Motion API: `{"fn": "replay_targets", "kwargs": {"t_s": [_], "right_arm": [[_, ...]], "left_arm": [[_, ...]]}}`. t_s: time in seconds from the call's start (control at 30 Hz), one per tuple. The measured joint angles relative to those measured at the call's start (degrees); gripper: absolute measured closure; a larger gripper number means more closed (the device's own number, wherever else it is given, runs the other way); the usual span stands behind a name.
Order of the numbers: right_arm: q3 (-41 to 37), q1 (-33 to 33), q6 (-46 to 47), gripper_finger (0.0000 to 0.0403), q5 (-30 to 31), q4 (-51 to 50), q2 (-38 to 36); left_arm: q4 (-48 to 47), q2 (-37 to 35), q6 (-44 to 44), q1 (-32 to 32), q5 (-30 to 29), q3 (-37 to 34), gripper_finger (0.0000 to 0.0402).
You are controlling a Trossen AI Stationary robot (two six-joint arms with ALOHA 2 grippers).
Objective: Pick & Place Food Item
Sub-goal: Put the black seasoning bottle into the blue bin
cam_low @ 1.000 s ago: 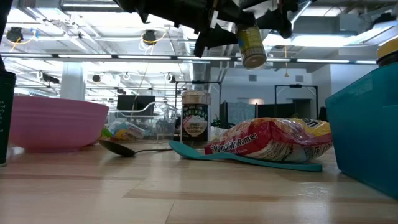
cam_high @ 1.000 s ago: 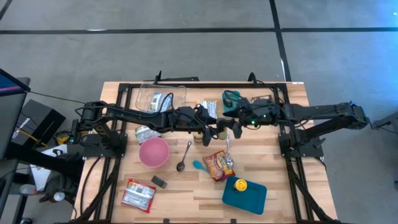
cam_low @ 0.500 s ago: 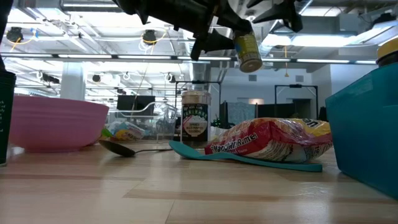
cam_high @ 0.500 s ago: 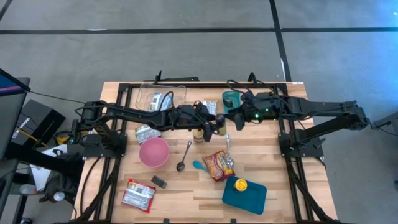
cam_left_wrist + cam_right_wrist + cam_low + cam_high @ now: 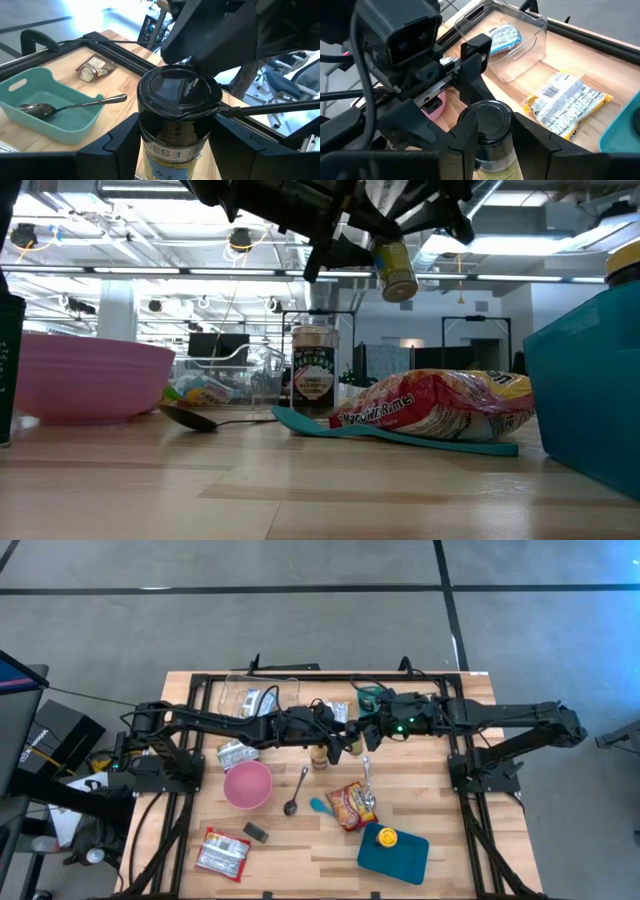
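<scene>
A jar with a black lid and a yellow label hangs tilted in the air over the middle of the table. My left gripper reaches it from the table's left and is shut on it. My right gripper comes from the right and is shut on the same jar. Below them a second tan-lidded jar stands upright on the table. My left gripper pinches the jar's body just below the lid between its two fingers, one on each side, coming nearly level from the table's left. The jar is lifted clear of the table. My right gripper has the jar's black lid between its two fingers, slanting down from the table's right. The jar's body hangs tilted below the lid.
On the table lie a pink bowl, a spoon, a ramen packet on a teal spatula, a teal box holding a yellow-lidded jar, a teal tray holding a spoon, a clear container and snack packets.
My right gripper has stayed close to the jar that my left gripper holds up, and its fingers have drawn in around the lid. The jar has shifted slightly and stays tilted in the air.
</scene>
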Motion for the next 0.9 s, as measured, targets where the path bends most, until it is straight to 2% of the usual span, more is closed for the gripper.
{"fn": "replay_targets", "kwargs": {"t_s": [0.1,0.33,0.5,0.8,0.9], "right_arm": [[0.00,-0.66,-0.28,0.0290,-1.19,0.02,-0.31],[-0.06,-3.61,-0.66,0.0289,-8.46,-0.10,-0.70],[-0.06,-4.96,-1.60,0.0283,-9.04,0.00,-0.72],[-0.06,-6.10,0.45,0.0188,-8.99,2.55,-0.68],[-0.06,-6.20,0.83,0.0168,-8.95,4.36,-0.68]], "left_arm": [[-1.15,0.00,-0.51,0.00,-0.02,0.00,0.0207],[-0.84,-0.02,-0.59,0.15,0.07,0.02,0.0207],[-0.83,-0.02,-1.56,0.15,0.45,0.02,0.0207],[-0.87,-0.02,-1.88,0.15,0.46,0.02,0.0206],[-0.89,-0.02,-1.93,0.15,0.46,0.02,0.0206]]}}
